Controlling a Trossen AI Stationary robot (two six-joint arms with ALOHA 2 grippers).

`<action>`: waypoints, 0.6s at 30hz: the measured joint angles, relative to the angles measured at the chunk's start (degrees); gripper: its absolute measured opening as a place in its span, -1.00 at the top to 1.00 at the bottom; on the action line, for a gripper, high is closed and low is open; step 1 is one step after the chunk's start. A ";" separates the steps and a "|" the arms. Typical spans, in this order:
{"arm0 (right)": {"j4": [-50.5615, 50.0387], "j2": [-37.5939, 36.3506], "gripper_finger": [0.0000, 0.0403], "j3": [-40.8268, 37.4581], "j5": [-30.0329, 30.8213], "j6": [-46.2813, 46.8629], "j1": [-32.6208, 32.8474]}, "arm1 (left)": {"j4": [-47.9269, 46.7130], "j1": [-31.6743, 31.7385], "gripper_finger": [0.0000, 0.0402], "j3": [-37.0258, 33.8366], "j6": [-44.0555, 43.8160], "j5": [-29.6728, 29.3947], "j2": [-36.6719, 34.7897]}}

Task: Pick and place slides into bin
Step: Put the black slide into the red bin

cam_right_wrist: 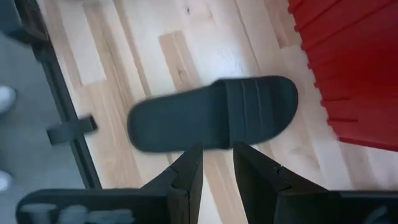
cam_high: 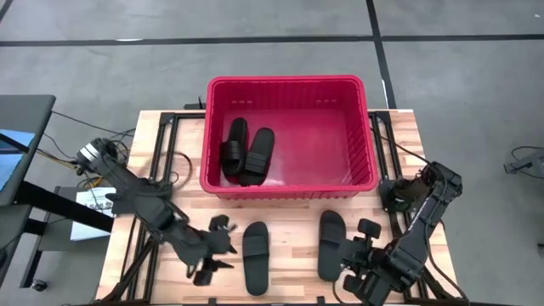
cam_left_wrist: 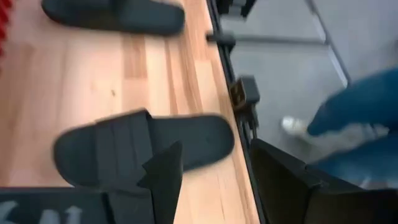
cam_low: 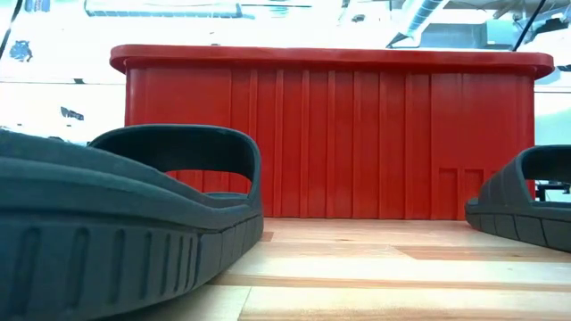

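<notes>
Two sandals [cam_high: 246, 153] lie inside the red basket [cam_high: 365, 102] at 12 o'clock. Left gripper [cam_high: 219, 248], fingers apart and empty, sits beside the left table sandal [cam_high: 255, 257]. Right gripper [cam_high: 364, 265], fingers narrowly parted and empty, is next to the right sandal [cam_high: 331, 244].

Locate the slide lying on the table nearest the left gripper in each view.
High view: the slide lies at bottom centre, near the left gripper.
Low view: probably the big slide at left; uncertain.
Left wrist view: lower left, beyond the fingers.
Right wrist view: not in it.
Shared landmark: the red bin, barely seen by the left wrist.
</notes>
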 joint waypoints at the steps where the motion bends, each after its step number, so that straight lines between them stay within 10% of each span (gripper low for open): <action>1: -0.54 0.01 0.60 0.00 -0.06 -0.17 0.46 | -0.96 0.02 0.13 1.44 0.00 1.09 1.97; 18: -2.23 0.01 0.60 0.02 -0.20 -5.31 7.00 | -4.59 0.07 0.16 16.92 -1.79 10.55 25.51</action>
